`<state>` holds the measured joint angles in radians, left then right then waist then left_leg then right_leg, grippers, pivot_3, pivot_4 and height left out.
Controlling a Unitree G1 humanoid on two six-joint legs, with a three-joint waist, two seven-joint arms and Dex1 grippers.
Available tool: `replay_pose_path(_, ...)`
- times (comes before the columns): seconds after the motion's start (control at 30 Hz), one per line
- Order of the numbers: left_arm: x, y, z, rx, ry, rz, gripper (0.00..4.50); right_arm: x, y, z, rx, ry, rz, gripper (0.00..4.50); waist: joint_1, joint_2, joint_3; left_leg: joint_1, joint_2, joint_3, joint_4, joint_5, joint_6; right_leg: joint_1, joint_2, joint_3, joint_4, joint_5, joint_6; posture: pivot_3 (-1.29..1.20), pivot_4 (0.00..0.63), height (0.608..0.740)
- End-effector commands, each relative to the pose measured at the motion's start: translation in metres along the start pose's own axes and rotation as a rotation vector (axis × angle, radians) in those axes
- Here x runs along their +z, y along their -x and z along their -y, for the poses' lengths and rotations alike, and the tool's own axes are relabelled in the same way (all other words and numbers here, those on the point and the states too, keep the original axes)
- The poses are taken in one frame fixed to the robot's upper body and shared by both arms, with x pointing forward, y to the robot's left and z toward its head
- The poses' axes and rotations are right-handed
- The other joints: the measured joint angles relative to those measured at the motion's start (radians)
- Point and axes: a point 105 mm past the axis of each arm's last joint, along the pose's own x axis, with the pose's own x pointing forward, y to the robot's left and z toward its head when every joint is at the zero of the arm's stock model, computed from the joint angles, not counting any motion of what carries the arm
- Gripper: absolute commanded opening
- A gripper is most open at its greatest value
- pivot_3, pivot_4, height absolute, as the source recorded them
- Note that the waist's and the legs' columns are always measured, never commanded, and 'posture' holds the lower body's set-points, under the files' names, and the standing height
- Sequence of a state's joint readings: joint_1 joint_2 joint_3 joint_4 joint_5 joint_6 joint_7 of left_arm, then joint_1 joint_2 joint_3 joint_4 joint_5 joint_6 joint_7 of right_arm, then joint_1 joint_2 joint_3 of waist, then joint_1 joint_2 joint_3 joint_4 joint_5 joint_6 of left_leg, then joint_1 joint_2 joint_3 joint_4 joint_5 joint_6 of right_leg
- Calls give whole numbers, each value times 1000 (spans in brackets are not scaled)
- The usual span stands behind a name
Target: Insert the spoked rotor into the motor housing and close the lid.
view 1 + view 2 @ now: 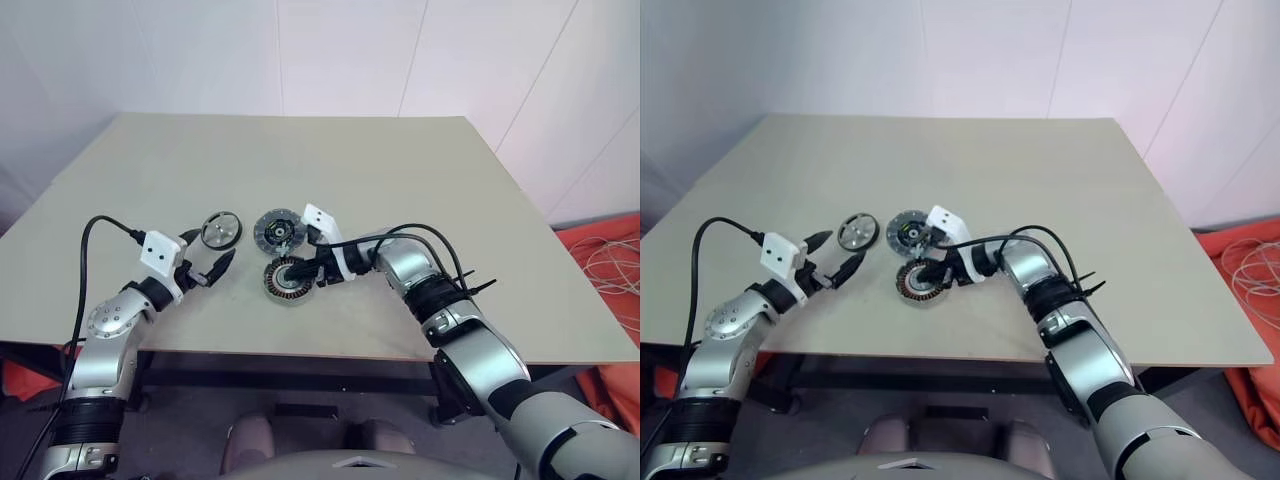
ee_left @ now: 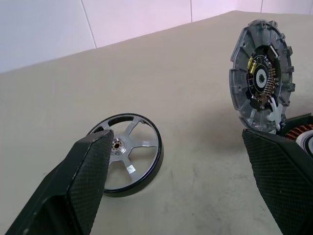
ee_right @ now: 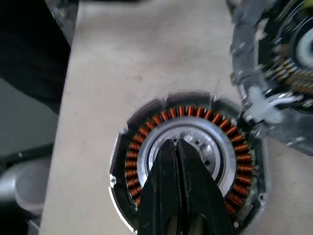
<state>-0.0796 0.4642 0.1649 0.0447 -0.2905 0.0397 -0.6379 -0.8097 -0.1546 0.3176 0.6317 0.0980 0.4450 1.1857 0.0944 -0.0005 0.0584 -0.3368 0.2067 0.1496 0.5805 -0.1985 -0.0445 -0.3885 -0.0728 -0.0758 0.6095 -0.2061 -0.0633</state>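
Note:
The motor housing (image 1: 286, 281) lies near the table's front edge, with its copper windings (image 3: 146, 132) facing up. My right gripper (image 1: 300, 268) is shut, its tips (image 3: 177, 147) over the housing's hub, and nothing is held. The lid (image 1: 279, 232) sits just behind the housing, edge to edge with it, and looks tipped up in the left wrist view (image 2: 264, 83). To the lid's left the spoked rotor (image 1: 221, 230) lies flat (image 2: 128, 152). My left gripper (image 1: 205, 255) hovers open just in front of the rotor, empty, with its fingers (image 2: 83, 181) apart.
The beige table (image 1: 400, 200) stretches wide behind and to the right of the parts. Its front edge runs close below the housing. Black cables (image 1: 420, 232) loop over my right forearm. Orange material with white wires (image 1: 610, 260) lies on the floor at the right.

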Motion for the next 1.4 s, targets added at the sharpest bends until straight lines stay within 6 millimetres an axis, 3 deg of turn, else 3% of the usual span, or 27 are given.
replay_pose_path(0.03, 15, -2, -3, 5, -36, 50, 4500, 46, 8, -7, 38, 59, 150, 29, 0, 0, 0, -1, 0, 0, 0, 0, 0, -1, 0, 0, 0, 0, 0, 0, 0, 740)
replay_pose_path(0.17, 15, -3, -2, 2, -34, 52, 4500, 48, 9, -10, 49, 43, 171, 29, 0, 0, 0, -4, 0, 0, 0, 0, 0, -3, 0, 0, 0, 0, -1, 0, 0, 740)
replay_pose_path(0.43, 15, -3, -2, 4, -34, 52, 4500, -35, 3, -3, 5, 69, -146, 29, 1, 0, 0, -5, -1, 0, 0, 0, 0, -4, 0, 0, -1, 0, -1, 0, 0, 740)
replay_pose_path(0.5, 15, -3, -3, 5, -34, 52, 4500, -41, 4, 0, -10, 67, -164, 29, 0, 0, 0, -4, 0, 0, 0, 0, 0, -2, 0, 0, -1, 0, 0, 0, 0, 740)
replay_pose_path(0.57, 15, -3, -4, 7, -36, 52, 4500, -33, 4, 2, -19, 63, -126, 29, -1, 0, 0, 2, 0, 0, -1, 0, 0, 2, 0, 0, -1, -4, 6, 0, 0, 740)
replay_pose_path(0.83, 16, -5, -3, 5, -36, 54, 4500, 28, 4, -2, 10, 33, 121, 29, -1, 0, 0, 1, 0, 0, 0, 0, 0, 0, 0, 0, 0, -2, 3, 0, 0, 740)
replay_pose_path(1.03, 16, -4, -3, 5, -34, 56, 4500, 43, 5, -4, 14, 23, 177, 29, 0, 0, 0, -5, 0, 0, -1, 0, 0, -4, 0, 0, -1, 0, -1, 0, 0, 740)
replay_pose_path(1.2, 16, -4, -3, 9, -32, 56, 4500, 17, 2, -3, 4, 51, 62, 29, 1, 0, 0, -8, 0, 0, 0, 0, 0, -7, 0, 0, 0, 1, -1, 0, 0, 740)
replay_pose_path(1.33, 15, -3, -5, 28, -12, 56, 4500, -36, 5, 1, -21, 125, -183, 29, 1, 0, 0, -8, 0, 0, 0, 0, 0, -7, 0, -1, -1, 0, -1, 0, 0, 740)
replay_pose_path(1.4, 15, -2, -7, 45, 22, 65, 4500, -40, 6, 0, -15, 127, -191, 29, 0, 1, 0, -8, -1, 1, 0, 0, 0, -6, 0, 0, -1, 0, -1, 0, 0, 740)
